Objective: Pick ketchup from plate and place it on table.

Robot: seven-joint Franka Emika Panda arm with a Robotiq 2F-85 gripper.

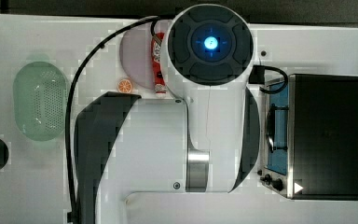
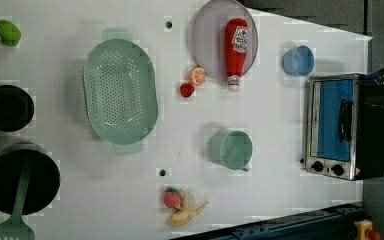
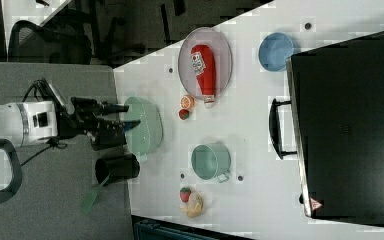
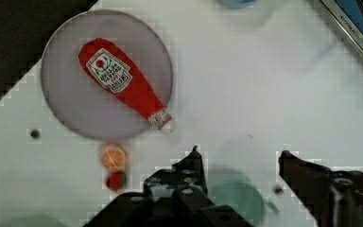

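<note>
The red ketchup bottle point(image 2: 236, 49) lies flat on the lilac-grey plate point(image 2: 207, 40), and its whitish cap end pokes past the rim over the white table point(image 2: 280, 195). In the wrist view the ketchup point(image 4: 123, 85) rests diagonally on the plate point(image 4: 66, 99). My gripper point(image 4: 239, 153) is open and holds nothing; it hovers high over the table, apart from the bottle. In the right view the gripper point(image 3: 132, 115) reaches out from the arm at the right view's left. From the top view, ketchup point(image 1: 158, 65) and plate point(image 1: 134, 51) peek out beside the arm.
An orange slice point(image 2: 198, 75) and a small red fruit point(image 2: 186, 89) lie just off the plate. Around them are a green perforated basket point(image 2: 120, 90), a green cup point(image 2: 230, 148), a blue bowl point(image 2: 298, 60), a toaster oven point(image 2: 337, 125), and a strawberry point(image 2: 172, 197) with a banana point(image 2: 187, 214).
</note>
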